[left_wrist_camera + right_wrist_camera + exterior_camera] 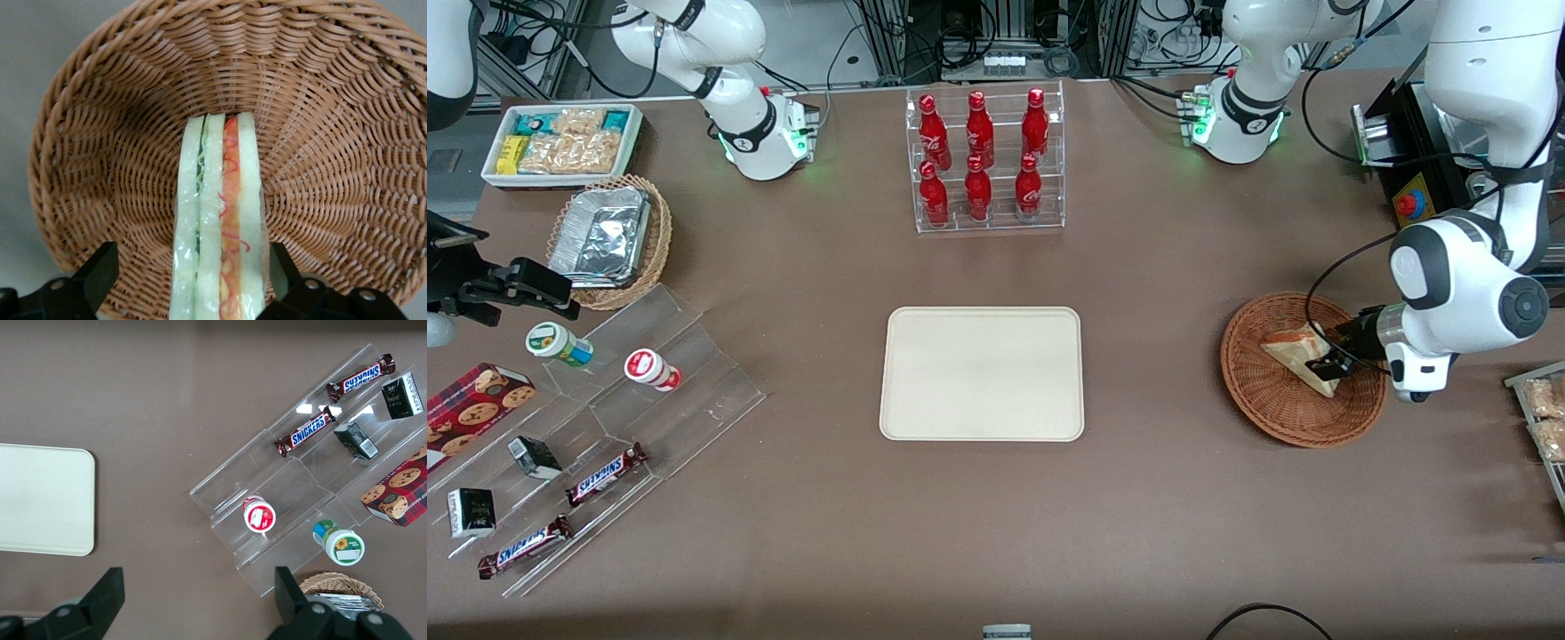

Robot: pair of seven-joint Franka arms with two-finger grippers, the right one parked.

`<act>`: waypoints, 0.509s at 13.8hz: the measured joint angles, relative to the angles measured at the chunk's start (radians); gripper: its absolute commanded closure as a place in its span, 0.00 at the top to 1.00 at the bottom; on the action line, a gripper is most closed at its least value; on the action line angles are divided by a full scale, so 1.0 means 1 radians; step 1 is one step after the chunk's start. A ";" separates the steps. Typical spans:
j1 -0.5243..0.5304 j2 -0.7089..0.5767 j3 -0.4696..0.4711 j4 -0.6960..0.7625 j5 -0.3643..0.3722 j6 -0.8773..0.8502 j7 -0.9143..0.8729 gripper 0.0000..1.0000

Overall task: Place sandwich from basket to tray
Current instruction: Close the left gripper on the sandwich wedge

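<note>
Left wrist view shows the triangular white-bread sandwich (pixel 219 220) with red and green filling standing on edge in the round reddish-brown wicker basket (pixel 120 133), the gripper (pixel 193 283) fingers (pixel 100 270) spread open above it, neither touching, ready to pinch. Cream rectangular tray (pixel 983 373) waits mid-bench.

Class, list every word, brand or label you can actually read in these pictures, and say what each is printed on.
"SNICKERS": on both chocolate bars on the clear stepped stand.
Red bottles: white script, too small to read.
Cookie box, small jars, dark packets: print unreadable.
Sandwich, basket, tray, gripper: no text.
</note>
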 measured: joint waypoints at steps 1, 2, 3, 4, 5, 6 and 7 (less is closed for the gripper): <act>-0.008 0.002 -0.002 -0.019 0.000 0.029 0.000 0.84; -0.014 0.005 -0.005 -0.034 -0.001 0.048 -0.002 0.65; -0.020 0.006 -0.006 -0.043 -0.001 0.056 -0.004 0.46; -0.021 0.005 -0.006 -0.045 -0.001 0.056 -0.004 0.33; -0.022 0.005 -0.006 -0.045 -0.001 0.056 -0.004 0.27; -0.022 0.003 -0.006 -0.044 -0.001 0.054 -0.004 0.21; -0.024 -0.002 -0.006 -0.040 -0.001 0.042 -0.004 0.16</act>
